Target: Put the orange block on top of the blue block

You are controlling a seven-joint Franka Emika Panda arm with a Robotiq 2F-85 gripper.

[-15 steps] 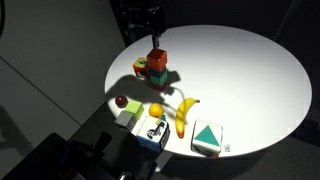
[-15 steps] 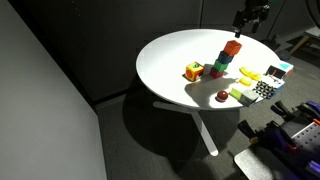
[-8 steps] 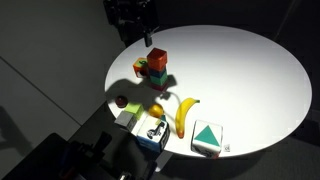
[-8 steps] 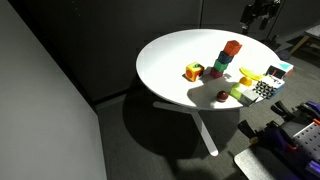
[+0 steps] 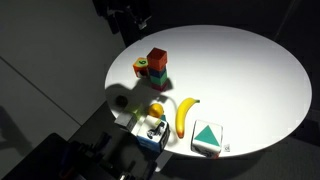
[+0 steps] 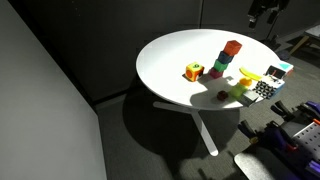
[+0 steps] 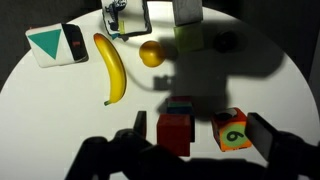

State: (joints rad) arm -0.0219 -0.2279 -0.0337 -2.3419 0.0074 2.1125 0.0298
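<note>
The orange block rests on top of the blue block, which sits on a green block, left of centre on the round white table. The stack also shows in an exterior view, with the orange block above the blue block. In the wrist view the orange block covers most of the blue block. My gripper is open and empty, high above the stack. It hangs beyond the table edge in both exterior views.
A yellow multicoloured cube sits beside the stack. A banana, an orange fruit, a white box with a green triangle and a small patterned box lie near the table's edge. A dark round thing lies in shadow.
My gripper has risen and drawn back from the stack, beyond the table edge. The orange block stays on the blue block. The arm's shadow has shifted across the table.
</note>
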